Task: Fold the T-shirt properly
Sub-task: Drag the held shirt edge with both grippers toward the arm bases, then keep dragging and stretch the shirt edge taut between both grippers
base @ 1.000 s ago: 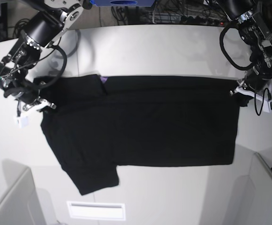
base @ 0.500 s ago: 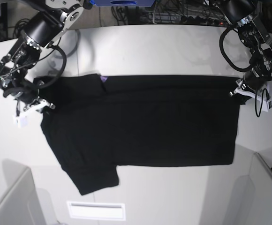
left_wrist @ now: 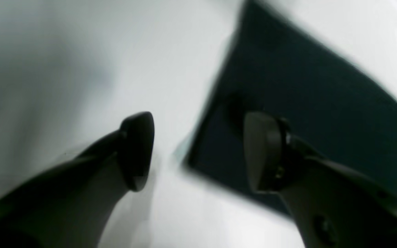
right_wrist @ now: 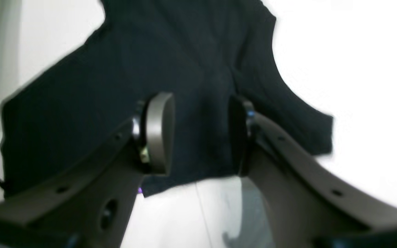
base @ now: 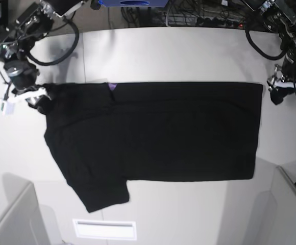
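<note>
The black T-shirt (base: 158, 130) lies flat on the white table (base: 178, 51), plain side up, with one sleeve (base: 104, 194) sticking out at the front left. A small purple bit (base: 112, 87) shows at its back edge. My right gripper (base: 37, 101) is at the shirt's back left corner; in the right wrist view it (right_wrist: 198, 136) is open and empty above the cloth (right_wrist: 81, 103). My left gripper (base: 276, 95) is just off the shirt's back right corner; in the left wrist view it (left_wrist: 198, 151) is open and empty over the shirt's corner (left_wrist: 305, 96).
A white slotted plate (base: 104, 229) sits at the table's front edge. Grey panels stand at the front left (base: 13, 219) and front right (base: 286, 209). Cables (base: 199, 15) and a blue device (base: 132, 3) lie behind the table.
Both grippers have left the shirt's side edges and moved toward the back and outward. The shirt's right edge now lies flat. The shirt itself has not shifted.
</note>
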